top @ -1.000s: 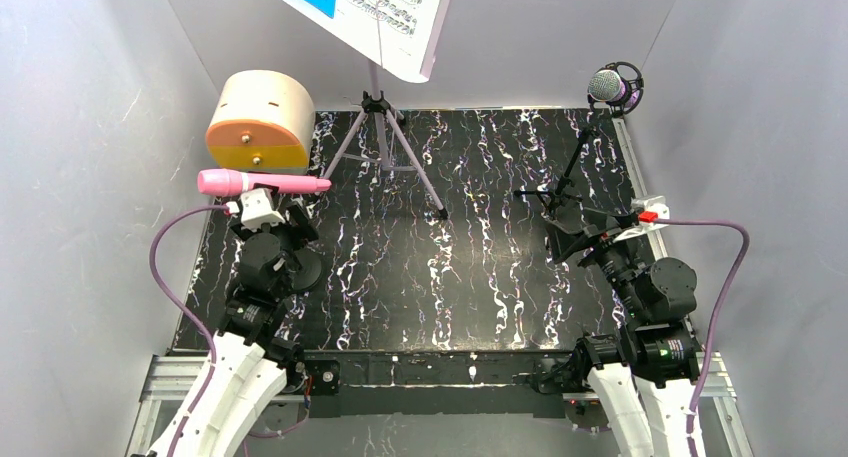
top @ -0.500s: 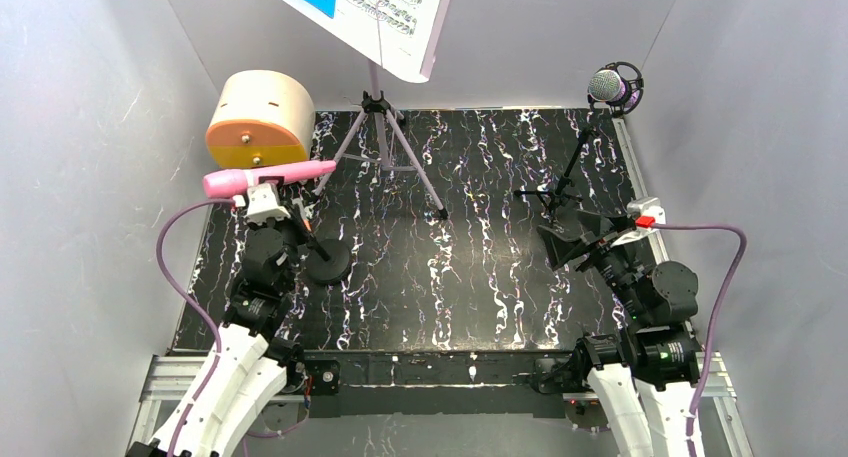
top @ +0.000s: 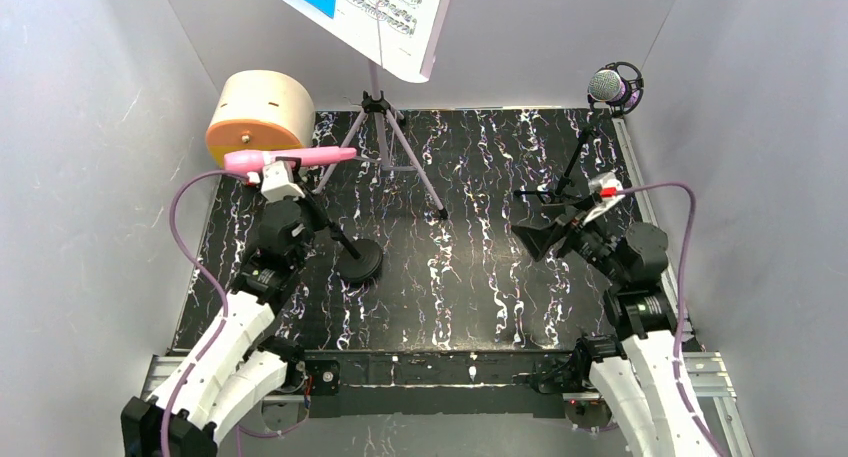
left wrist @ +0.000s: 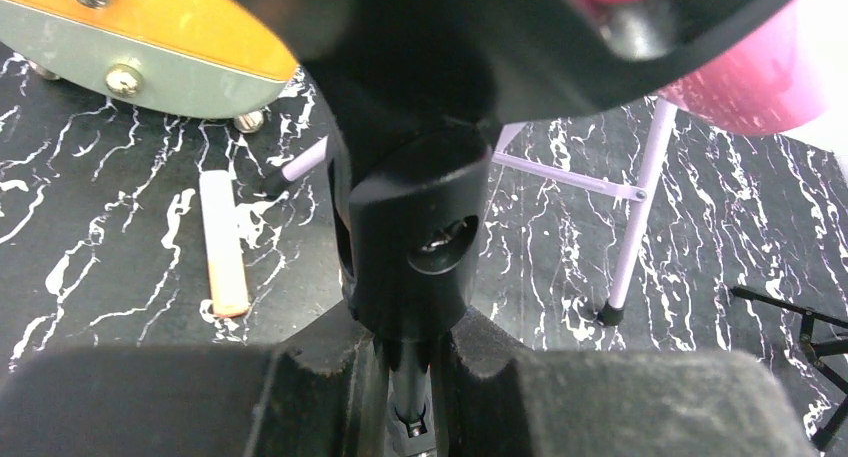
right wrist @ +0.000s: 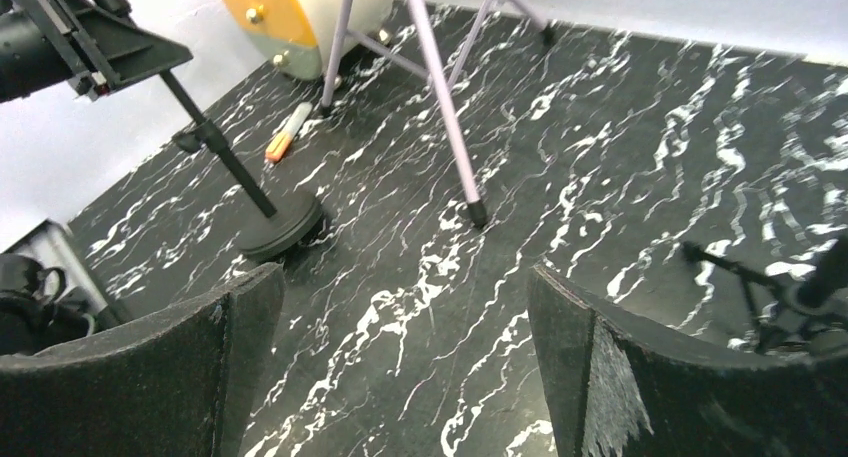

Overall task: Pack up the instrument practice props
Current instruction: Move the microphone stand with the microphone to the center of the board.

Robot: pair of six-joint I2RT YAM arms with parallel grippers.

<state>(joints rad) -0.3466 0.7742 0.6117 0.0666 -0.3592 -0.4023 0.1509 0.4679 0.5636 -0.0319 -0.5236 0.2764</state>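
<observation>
Pink microphone [top: 290,159] is up at the back left, lying nearly level in the black clip [left wrist: 410,247] of its stand, right in front of the tan drum [top: 258,117]. My left hand [left wrist: 408,392] is pinched narrow on the thin black rod [top: 330,227] just under that clip; in the wrist view I see the rod squeezed between the padded fingers [left wrist: 300,387]. The stand leans. The rod slants down to the right to the round black base [top: 360,263], out toward the middle of the black marbled surface [top: 470,297]. Whether the base sits flat on the surface or tips up on an edge, I can't tell from here. A small white-and-orange strip [left wrist: 224,245] lies flat on the surface near the drum's feet.

Right hand [right wrist: 400,377] is spread wide, nothing between its fingers, hovering over the right half of the surface and facing the middle. Just behind it the black tripod [top: 556,192] stands near the right edge, carrying the silver-mesh microphone [top: 610,85] in its ring mount, up at the back right corner. Lilac music stand [top: 383,142] stands at the back centre, legs spread on the surface, and the blue and white sheet music [top: 385,17] rests on its top panel, high above everything else.
</observation>
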